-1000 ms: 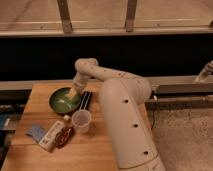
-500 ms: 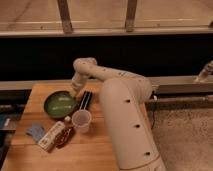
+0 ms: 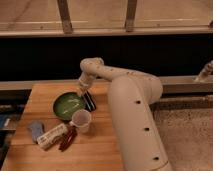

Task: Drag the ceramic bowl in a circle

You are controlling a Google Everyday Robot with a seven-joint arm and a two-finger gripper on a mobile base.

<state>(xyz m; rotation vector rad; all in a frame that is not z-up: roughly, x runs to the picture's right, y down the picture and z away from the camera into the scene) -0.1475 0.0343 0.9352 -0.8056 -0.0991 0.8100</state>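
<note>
The ceramic bowl [image 3: 68, 105] is round and shallow, green inside with a dark rim, and sits on the wooden table [image 3: 45, 95] left of centre. My gripper [image 3: 81, 92] reaches down from the white arm to the bowl's far right rim and seems to touch it. The translucent plastic cup [image 3: 81, 120] stands just in front of the bowl, on its right.
A dark flat object [image 3: 90, 102] lies right of the bowl under the gripper. A blue item [image 3: 35, 128], a white packet [image 3: 51, 135] and a red-brown packet [image 3: 67, 138] lie at the table's front left. My white arm's body [image 3: 135, 115] stands right of the table.
The bowl has shifted toward the front and right, closer to the cup, with the gripper staying at its far right rim.
</note>
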